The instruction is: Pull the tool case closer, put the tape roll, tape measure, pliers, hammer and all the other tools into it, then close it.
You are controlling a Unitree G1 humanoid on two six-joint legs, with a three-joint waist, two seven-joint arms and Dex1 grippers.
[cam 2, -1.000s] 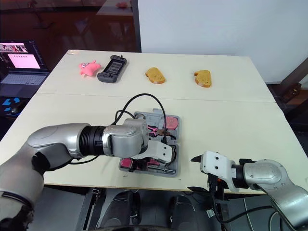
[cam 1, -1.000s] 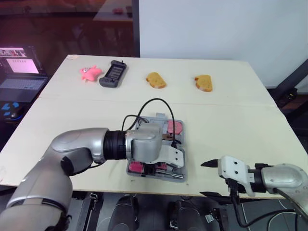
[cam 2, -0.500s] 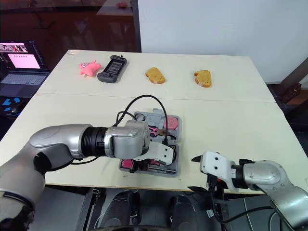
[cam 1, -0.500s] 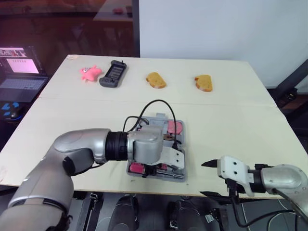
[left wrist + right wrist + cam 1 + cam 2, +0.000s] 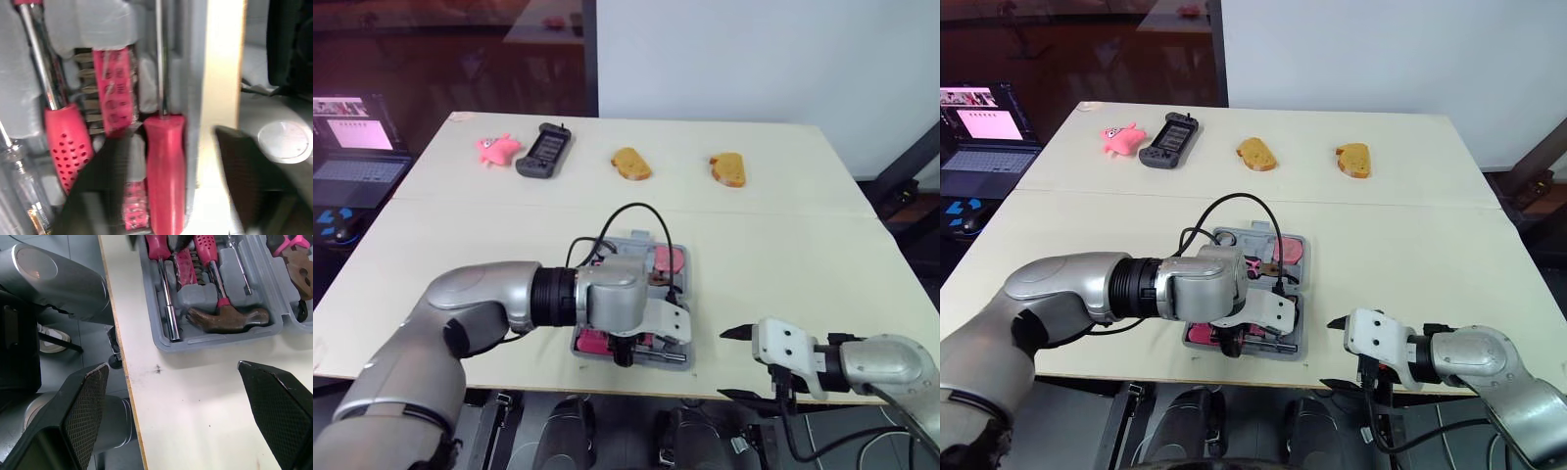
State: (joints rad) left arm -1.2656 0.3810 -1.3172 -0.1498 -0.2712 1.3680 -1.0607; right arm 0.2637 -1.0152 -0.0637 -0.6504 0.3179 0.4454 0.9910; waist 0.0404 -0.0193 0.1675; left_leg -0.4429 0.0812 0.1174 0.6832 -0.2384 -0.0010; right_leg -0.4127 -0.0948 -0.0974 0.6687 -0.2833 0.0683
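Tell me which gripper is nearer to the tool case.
Left. The left gripper hangs directly over the tool case's near end, open above the tools. The right gripper sits off to the case's right near the table's front edge, open and clear of it.

Pale wooden table (image 5: 783, 245), white wall (image 5: 754, 59), laptop (image 5: 357, 147) at left.

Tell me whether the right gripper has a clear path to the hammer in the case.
Probably yes. The right gripper is open beside the tool case, bare table between them, and the hammer lies uncovered along the side facing it. The left gripper hangs over the handles instead.
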